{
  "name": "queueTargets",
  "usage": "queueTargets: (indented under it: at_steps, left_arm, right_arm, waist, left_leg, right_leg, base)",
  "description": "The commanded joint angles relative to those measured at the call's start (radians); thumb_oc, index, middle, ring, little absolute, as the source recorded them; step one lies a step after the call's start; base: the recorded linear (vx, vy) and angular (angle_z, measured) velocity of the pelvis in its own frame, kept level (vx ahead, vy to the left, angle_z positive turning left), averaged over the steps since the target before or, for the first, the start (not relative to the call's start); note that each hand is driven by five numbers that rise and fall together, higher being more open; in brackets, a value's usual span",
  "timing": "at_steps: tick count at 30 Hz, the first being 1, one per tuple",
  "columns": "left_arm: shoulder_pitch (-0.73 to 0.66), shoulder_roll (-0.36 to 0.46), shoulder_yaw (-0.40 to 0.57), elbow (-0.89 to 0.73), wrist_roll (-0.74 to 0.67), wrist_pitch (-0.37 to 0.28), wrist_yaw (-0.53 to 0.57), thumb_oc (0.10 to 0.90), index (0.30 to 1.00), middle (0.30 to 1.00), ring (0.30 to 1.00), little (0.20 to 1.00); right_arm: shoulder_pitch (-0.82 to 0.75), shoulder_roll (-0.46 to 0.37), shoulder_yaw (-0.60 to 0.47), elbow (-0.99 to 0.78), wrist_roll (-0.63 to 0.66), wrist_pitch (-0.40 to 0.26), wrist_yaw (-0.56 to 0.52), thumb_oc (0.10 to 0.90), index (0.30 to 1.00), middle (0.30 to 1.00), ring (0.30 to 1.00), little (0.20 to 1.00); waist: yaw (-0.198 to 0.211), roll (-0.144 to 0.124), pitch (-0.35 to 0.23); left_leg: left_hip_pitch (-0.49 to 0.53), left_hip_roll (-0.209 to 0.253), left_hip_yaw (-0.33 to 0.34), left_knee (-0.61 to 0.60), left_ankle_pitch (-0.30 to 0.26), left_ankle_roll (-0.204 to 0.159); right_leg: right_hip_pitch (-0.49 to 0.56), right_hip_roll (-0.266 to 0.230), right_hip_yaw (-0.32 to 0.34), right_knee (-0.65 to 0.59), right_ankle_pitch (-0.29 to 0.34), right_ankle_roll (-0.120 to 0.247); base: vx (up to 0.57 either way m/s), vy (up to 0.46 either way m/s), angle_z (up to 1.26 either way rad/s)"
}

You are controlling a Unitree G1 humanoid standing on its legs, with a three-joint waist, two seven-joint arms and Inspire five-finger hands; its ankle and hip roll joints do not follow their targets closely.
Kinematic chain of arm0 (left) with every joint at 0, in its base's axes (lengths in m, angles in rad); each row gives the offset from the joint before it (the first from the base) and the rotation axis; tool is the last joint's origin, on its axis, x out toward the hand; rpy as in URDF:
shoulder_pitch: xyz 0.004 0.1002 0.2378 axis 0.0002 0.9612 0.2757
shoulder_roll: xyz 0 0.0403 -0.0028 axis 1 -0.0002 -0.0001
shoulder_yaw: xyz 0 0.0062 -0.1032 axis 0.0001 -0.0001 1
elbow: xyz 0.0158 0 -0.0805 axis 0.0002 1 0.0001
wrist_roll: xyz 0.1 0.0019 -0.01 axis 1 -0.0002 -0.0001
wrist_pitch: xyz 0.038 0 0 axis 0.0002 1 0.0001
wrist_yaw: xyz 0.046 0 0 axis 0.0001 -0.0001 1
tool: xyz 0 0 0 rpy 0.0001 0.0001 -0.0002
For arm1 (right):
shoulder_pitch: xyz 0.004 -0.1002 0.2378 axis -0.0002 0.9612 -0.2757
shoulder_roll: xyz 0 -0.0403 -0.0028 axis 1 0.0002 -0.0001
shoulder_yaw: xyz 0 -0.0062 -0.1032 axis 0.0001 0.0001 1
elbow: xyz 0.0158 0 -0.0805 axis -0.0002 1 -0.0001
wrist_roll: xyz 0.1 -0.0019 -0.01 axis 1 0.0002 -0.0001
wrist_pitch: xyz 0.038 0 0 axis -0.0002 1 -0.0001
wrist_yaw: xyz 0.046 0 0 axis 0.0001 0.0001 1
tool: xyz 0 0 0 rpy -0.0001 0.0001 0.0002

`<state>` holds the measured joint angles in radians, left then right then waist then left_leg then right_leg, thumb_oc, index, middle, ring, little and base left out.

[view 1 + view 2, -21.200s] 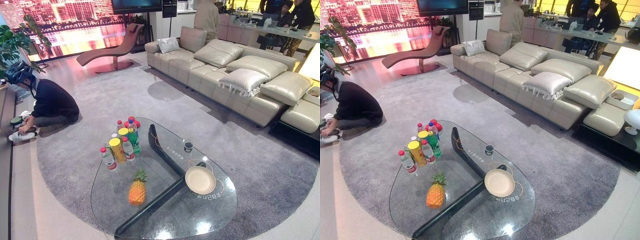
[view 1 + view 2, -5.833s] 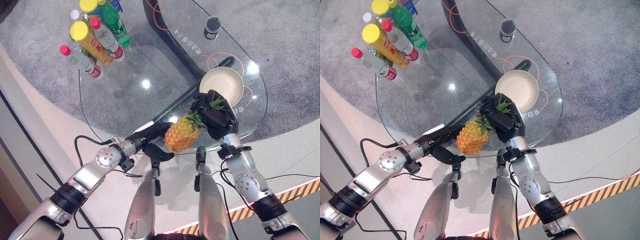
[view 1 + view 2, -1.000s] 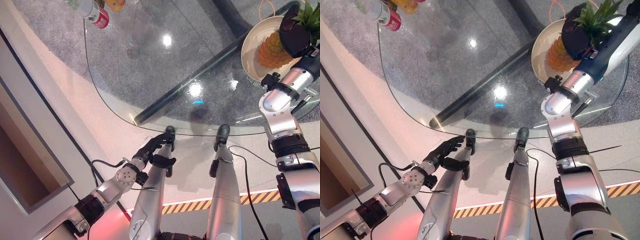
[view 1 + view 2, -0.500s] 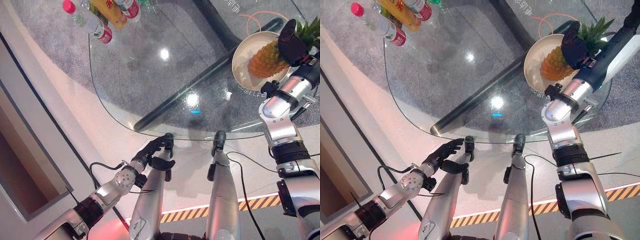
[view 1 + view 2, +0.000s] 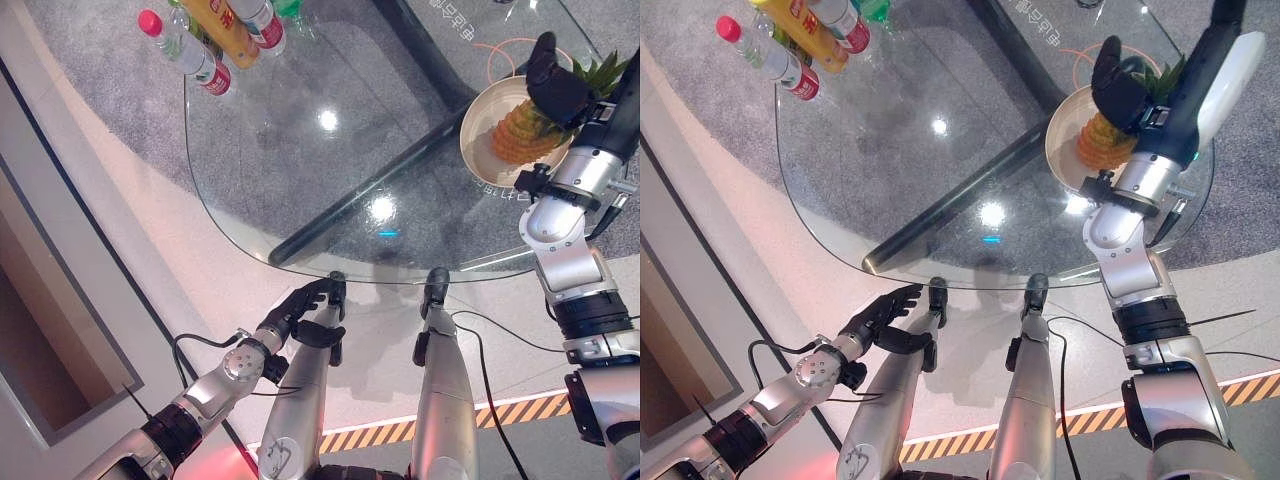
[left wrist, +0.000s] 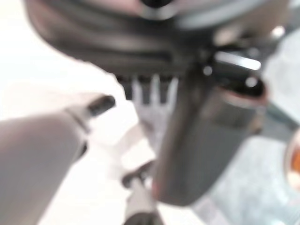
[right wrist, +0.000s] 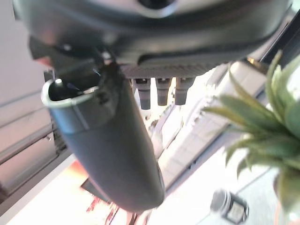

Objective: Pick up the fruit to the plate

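Right eye view: right hand w/ fingers straight, loose over the pineapple, gripping nothing. Pineapple lies in the plate on the glass table. Prob. heavy-ish, stiff, prickly rind; best held round the body, leaves too weak. Bottles well apart at far edge, nothing blocks. Left hand low by table edge, fingers relaxed, empty.

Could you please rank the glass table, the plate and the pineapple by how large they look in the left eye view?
1. Glass table, by far the largest.
2. Plate, clearly smaller.
3. Pineapple, lying on the plate; part is hidden behind the right hand, so the gap between plate and pineapple is unsure.
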<state>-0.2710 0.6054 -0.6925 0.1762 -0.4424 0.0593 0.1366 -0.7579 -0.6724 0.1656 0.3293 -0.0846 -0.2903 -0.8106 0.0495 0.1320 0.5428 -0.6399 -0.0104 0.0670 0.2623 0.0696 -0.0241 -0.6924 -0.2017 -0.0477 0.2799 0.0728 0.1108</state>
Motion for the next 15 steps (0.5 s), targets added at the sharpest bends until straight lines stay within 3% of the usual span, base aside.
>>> queueTargets:
  at_steps: [1,10,15]
  left_arm:
    - [0.088,0.030,0.021,-0.093,0.022,-0.048,-0.022,0.800,0.900,0.900,0.900,0.900]
    - [0.112,0.034,0.062,-0.082,0.057,-0.051,-0.032,0.800,0.900,0.900,0.900,0.900]
    - [0.143,0.014,0.091,-0.050,0.024,-0.088,-0.032,0.800,0.900,0.900,0.900,0.900]
  right_arm:
    - [-0.044,-0.130,0.003,-0.148,-0.064,-0.051,0.031,0.800,0.900,0.900,0.900,0.900]
    - [0.085,-0.083,-0.004,-0.250,-0.025,-0.062,0.158,0.800,0.900,0.900,0.900,0.900]
    - [0.197,-0.030,0.002,-0.335,-0.041,-0.068,0.252,0.800,0.900,0.900,0.900,0.900]
  waist:
    - [-0.019,0.004,-0.023]
    - [-0.033,-0.036,-0.023]
    - [-0.043,-0.058,-0.023]
  left_leg:
    - [0.030,-0.064,0.003,0.039,-0.095,0.019]
    - [0.093,-0.051,0.005,0.022,-0.101,0.017]
    - [0.189,-0.043,0.005,-0.015,-0.103,0.014]
  right_leg:
    - [0.069,0.061,-0.105,0.037,-0.065,-0.005]
    - [0.140,0.068,-0.106,0.012,-0.065,0.000]
    - [0.228,0.072,-0.102,-0.018,-0.067,0.006]
  base:
    - [0.00,0.000,0.00]
    - [-0.01,-0.042,0.01]
    - [0.00,-0.057,0.00]
